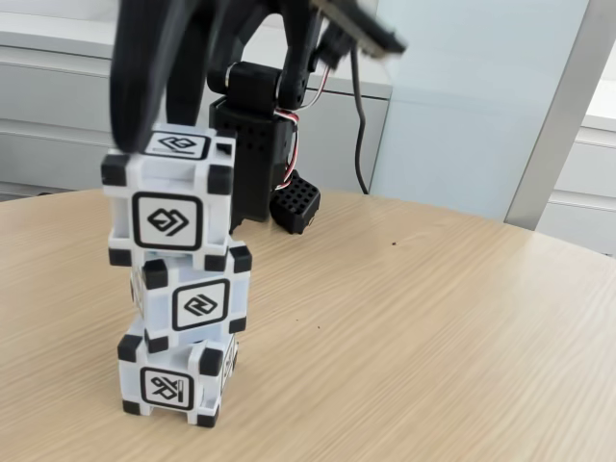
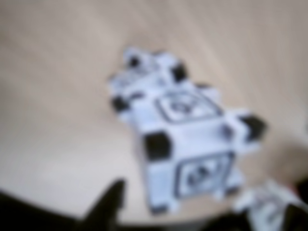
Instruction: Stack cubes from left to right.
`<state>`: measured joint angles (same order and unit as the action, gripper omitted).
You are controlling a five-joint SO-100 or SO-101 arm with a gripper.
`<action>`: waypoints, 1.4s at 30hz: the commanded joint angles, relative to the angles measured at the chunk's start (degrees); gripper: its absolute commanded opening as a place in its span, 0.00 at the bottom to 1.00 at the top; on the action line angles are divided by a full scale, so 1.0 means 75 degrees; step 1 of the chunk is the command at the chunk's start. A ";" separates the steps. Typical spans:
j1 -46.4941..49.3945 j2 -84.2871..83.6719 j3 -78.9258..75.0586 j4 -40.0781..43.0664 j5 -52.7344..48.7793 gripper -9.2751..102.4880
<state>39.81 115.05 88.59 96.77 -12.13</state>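
Right now all three cubes stand in one column on the wooden table (image 1: 433, 318), near its front edge at the left of the fixed view. At the base, the bottom cube (image 1: 178, 380) sits flat on the wood, its glyph face toward the camera. On it rests the middle cube (image 1: 192, 300), shifted a little to the right so that its corner blocks overhang the one beneath. Over that, the top cube (image 1: 171, 207) rests on the middle one, set back to the left and slightly tilted, so the column looks crooked rather than plumb. My arm (image 1: 159, 67) comes down dark and blurred behind and above the top cube, touching or almost touching its upper left corner; I cannot tell which. From my wrist view I look down on the column, with the top cube (image 2: 192, 144) largest and a lower cube (image 2: 139, 72) peeking out beyond it. That picture is badly out of focus, and my fingers show only as dark blurs at the bottom left and bottom right, so I cannot say whether my jaws are spread or closed.
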 commanded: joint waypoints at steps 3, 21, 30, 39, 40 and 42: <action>-0.0023 0.2062 -0.0375 0.0047 0.0281 0.37; -0.4641 0.5262 -0.0211 -0.0211 0.1629 0.08; -0.5988 0.5531 0.1875 -0.1816 0.2508 0.08; -0.5988 0.9129 0.6117 -0.3633 0.1887 0.08; -0.5988 0.9574 0.6563 -0.3738 0.1840 0.08; -0.5977 0.9879 0.7359 -0.3832 0.1664 0.08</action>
<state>-5.01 184.04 137.20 70.05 1.93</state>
